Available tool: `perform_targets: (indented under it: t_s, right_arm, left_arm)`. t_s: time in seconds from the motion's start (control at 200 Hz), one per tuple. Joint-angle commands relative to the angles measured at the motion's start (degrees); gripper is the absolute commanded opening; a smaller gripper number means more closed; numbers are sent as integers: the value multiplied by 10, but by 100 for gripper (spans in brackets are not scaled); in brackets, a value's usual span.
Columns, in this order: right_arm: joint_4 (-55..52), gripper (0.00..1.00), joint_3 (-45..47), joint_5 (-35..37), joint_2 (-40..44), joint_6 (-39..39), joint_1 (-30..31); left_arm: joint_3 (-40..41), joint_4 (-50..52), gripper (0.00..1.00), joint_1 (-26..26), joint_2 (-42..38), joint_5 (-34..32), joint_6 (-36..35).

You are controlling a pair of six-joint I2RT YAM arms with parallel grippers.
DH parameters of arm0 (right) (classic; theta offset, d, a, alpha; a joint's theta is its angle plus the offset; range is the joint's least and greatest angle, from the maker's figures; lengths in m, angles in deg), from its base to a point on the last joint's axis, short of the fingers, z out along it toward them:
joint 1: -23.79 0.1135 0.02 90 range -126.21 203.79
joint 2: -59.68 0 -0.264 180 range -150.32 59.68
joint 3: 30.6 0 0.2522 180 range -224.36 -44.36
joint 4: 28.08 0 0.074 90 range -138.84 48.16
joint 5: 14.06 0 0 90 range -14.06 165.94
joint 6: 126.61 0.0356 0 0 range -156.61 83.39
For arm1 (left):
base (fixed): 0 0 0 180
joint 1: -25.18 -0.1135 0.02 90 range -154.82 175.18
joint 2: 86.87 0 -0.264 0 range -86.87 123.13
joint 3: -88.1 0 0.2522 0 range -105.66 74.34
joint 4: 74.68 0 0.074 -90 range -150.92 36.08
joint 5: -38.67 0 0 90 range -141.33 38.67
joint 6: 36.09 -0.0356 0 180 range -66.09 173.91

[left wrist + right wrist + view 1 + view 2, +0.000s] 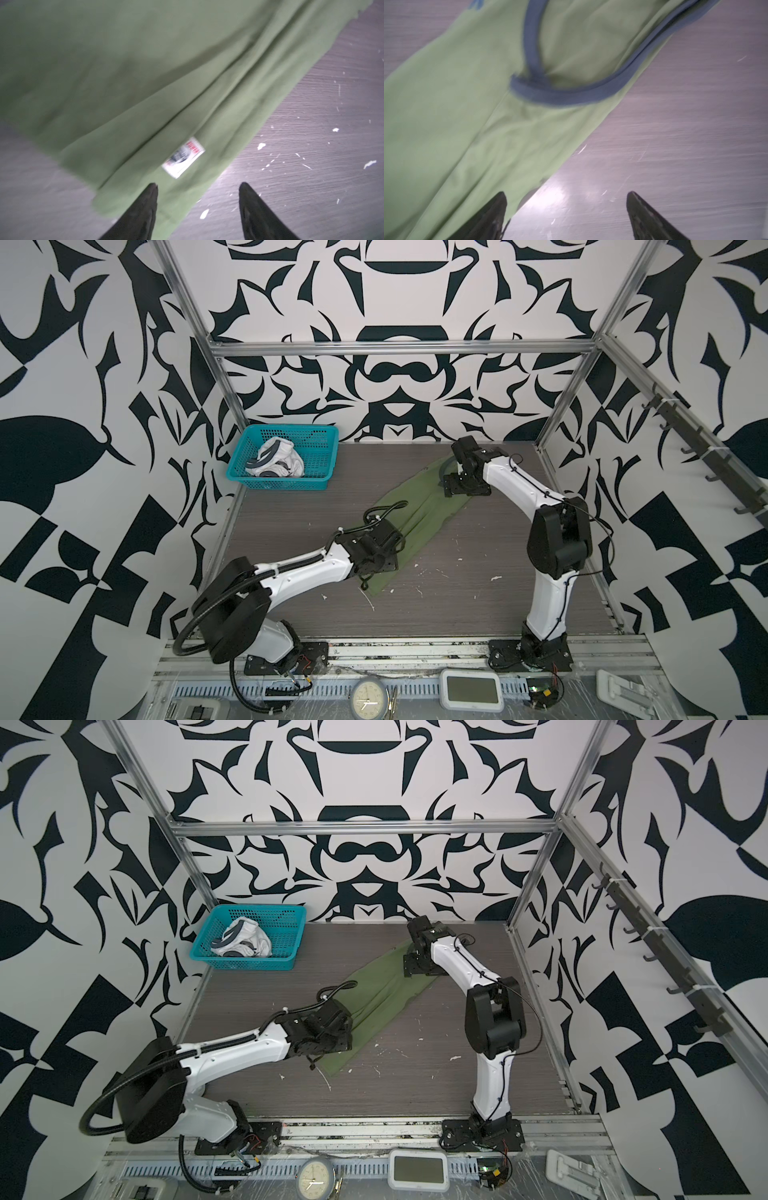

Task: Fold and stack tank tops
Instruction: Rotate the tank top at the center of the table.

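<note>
The olive green tank top (419,514) (384,992) lies on the table as a long narrow strip running diagonally from front left to back right. My left gripper (198,187) (376,562) hovers open at its plain end near a white label (182,156); one finger is over the cloth, the other over bare table. My right gripper (566,195) (461,485) is open at the far end with the grey-blue trim (571,97), also straddling the cloth's edge. Neither holds anything. The white tank top (276,464) (245,942) lies crumpled in the basket.
The teal mesh basket (291,430) (259,908) stands at the table's back left corner. White flecks dot the dark table (478,593). A clock (370,699) and a small screen (471,691) sit beyond the front rail. Aluminium posts frame the table.
</note>
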Motion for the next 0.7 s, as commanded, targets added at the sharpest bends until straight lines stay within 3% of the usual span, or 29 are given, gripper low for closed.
perform_targets:
  t_s: [0.0,0.215,0.49,0.695]
  right_arm:
    - [80,91,74,-77,41,43,11]
    - [141,87,125,-166,18,62,44]
    - [89,82,71,-67,-63,42,50]
    - [67,82,26,-26,-104,21,49]
  left_arm:
    - [-18,-10,64,-4,44,21,-36]
    - [-12,-12,60,-63,86,-14,-41]
    - [27,-10,61,-116,46,-43,-34]
    - [40,-16,61,-155,84,-22,-43]
